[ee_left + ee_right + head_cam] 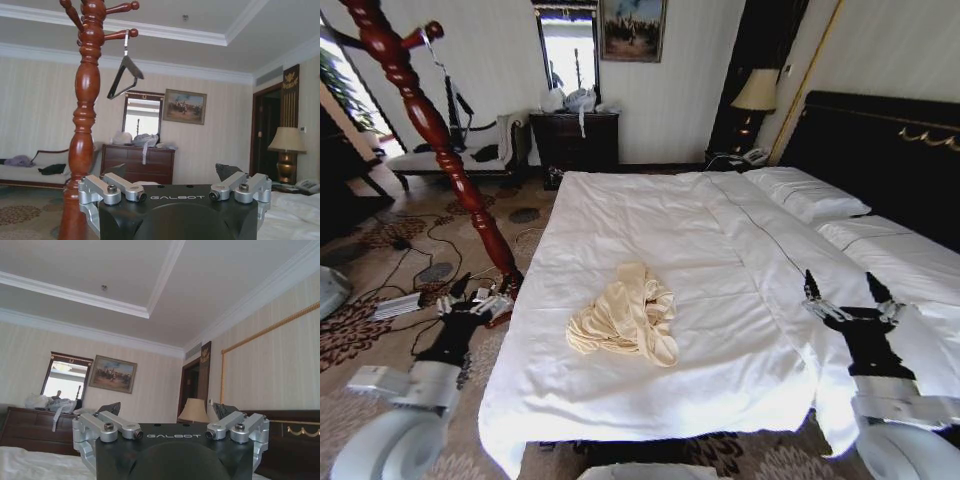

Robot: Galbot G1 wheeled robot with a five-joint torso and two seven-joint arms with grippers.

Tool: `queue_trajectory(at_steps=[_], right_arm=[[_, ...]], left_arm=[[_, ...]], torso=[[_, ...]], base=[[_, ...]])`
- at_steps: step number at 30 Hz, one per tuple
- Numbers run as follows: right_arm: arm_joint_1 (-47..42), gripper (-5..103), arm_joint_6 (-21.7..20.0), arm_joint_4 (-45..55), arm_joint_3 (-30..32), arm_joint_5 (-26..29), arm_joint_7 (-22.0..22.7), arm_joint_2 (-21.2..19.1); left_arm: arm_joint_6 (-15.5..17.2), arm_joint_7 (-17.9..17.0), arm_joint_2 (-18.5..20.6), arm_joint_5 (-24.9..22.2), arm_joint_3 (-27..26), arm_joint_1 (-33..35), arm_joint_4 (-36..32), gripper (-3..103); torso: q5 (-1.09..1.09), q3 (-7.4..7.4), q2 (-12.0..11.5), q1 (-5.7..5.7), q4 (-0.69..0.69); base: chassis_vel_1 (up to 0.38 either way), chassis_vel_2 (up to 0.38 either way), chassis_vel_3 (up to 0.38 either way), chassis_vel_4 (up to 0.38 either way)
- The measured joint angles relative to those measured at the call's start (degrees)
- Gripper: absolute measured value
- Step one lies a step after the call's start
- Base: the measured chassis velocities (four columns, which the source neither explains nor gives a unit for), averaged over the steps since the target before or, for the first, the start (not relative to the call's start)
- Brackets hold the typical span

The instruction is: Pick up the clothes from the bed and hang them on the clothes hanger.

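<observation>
The clothes lie as a crumpled cream heap on the near middle of the bed, on white sheets. The dark clothes hanger hangs by its wire hook from a peg of a red wooden coat stand left of the bed. My left gripper is open and empty, raised beside the bed's left edge near the stand. My right gripper is open and empty over the bed's right side, well right of the clothes. Both wrist views look across the room over spread fingers.
A dark headboard and white pillows lie at the right. A dark dresser with a mirror stands at the far wall, beside a bench. A lamp is by the headboard. Cables cross the carpet at left.
</observation>
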Motion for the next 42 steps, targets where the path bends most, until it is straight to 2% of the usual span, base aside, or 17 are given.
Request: queue_trajectory(at_steps=[5, 8, 11, 16, 19, 20, 21, 23, 25, 26, 29, 30, 31, 34, 36, 42], right_arm=[[0.37, 100, 0.56, -0.7, -0.9, -0.67, 0.15, 1.23], [0.64, 100, 0.83, -1.04, -2.43, -1.95, 0.08, 2.92], [1.84, 100, 1.1, -2.04, -3.22, -2.68, 0.0, 3.83], [2.99, 100, 1.12, -2.95, -3.28, -2.26, 0.06, 3.43], [4.08, 100, 1.12, -4.26, -4.0, -2.15, 0.12, 2.88], [4.65, 100, 1.12, -4.85, -4.53, -2.19, 0.13, 2.85], [4.65, 100, 1.12, -4.85, -4.53, -2.19, 0.13, 2.85], [5.84, 100, 1.13, -5.87, -5.32, -2.32, 0.13, 3.09], [7.2, 100, 1.12, -7.0, -5.92, -2.57, 0.13, 3.94], [7.2, 100, 1.12, -7.0, -5.92, -2.57, 0.13, 3.94], [8.54, 100, 1.12, -8.34, -6.39, -2.92, 0.14, 5.06], [8.94, 100, 1.13, -9.25, -6.66, -3.11, 0.13, 5.45], [8.94, 100, 1.13, -9.25, -6.66, -3.11, 0.13, 5.45], [9.48, 100, 1.47, -11.24, -6.94, -3.53, 0.12, 5.51], [9.62, 100, 1.53, -11.58, -6.97, -3.59, 0.13, 5.51], [11.7, 100, 1.68, -13.72, -8.2, -4.07, 0.18, 5.8]], left_arm=[[-0.63, 1.08, 1.69, -0.14, 2.11, -2.07, 5.92, 100], [0.67, 0.47, 0.98, -0.21, 3.85, -2.98, 9.04, 100], [1.37, -0.32, -0.88, 4.69, 7.5, -2.37, 15.03, 100], [0.02, 0.78, -2.69, 7.23, 11.28, -1.51, 17.25, 100], [-3.31, 4.95, -1.99, 7.44, 15.63, -1.92, 17.88, 100], [-5.78, 8.49, -0.42, 7.38, 17.44, -2.84, 19.04, 100], [-5.78, 8.49, -0.42, 7.38, 17.44, -2.84, 19.04, 100], [-9.77, 15.07, 3.14, 9.09, 21.06, -4.95, 22.09, 100], [-12.31, 19.81, 6.74, 12.51, 24.8, -7.14, 24.85, 100], [-12.31, 19.81, 6.74, 12.51, 24.8, -7.14, 24.85, 100], [-12.81, 21.22, 9.21, 13.81, 29.83, -10.06, 26.4, 100], [-12.13, 20.43, 9.31, 12.96, 32.54, -12.11, 26.57, 100], [-12.13, 20.43, 9.31, 12.96, 32.54, -12.11, 26.57, 100], [-10.76, 18.53, 8.51, 11.16, 37.9, -16.67, 27.46, 100], [-10.75, 18.51, 8.61, 11.11, 38.94, -17.66, 27.99, 100], [-11.9, 21.94, 12.16, 12.69, 45.32, -23.13, 31.48, 100]], torso=[[0.0, 0.0, 0.0, 0.0, -0.01], [0.01, 0.0, 0.0, 0.0, -0.03], [-0.01, 0.0, 0.0, 0.0, 0.01], [-0.02, 0.0, 0.0, 0.0, 0.02], [0.01, 0.0, 0.0, 0.0, 0.01], [0.04, 0.0, 0.0, 0.0, 0.0], [0.04, 0.0, 0.0, 0.0, 0.0], [-0.01, 0.0, 0.0, 0.0, -0.02], [0.02, 0.0, 0.0, 0.0, -0.01], [0.02, 0.0, 0.0, 0.0, -0.01], [0.01, 0.0, 0.0, 0.0, -0.01], [0.01, 0.0, 0.0, 0.0, 0.0], [0.01, 0.0, 0.0, 0.0, 0.0], [0.0, 0.0, 0.0, 0.0, -0.01], [0.01, 0.0, 0.0, 0.0, 0.0], [0.02, 0.0, 0.0, 0.0, 0.02]], base=[[0.0, 0.0, 0.0, 0.0], [0.0, 0.0, 0.0, 0.0], [0.0, 0.0, 0.0, 0.0], [0.0, 0.0, 0.0, 0.0], [0.0, 0.0, 0.0, 0.0], [0.0, 0.0, 0.0, 0.0], [0.0, 0.0, 0.0, 0.0], [0.0, 0.0, 0.0, 0.0], [0.0, 0.0, 0.0, 0.0], [0.0, 0.0, 0.0, 0.0], [0.0, 0.0, 0.0, 0.0], [0.0, 0.0, 0.0, 0.0], [0.0, 0.0, 0.0, 0.0], [0.0, 0.0, 0.0, 0.0], [0.0, 0.0, 0.0, 0.0], [0.0, 0.0, 0.0, 0.0]])
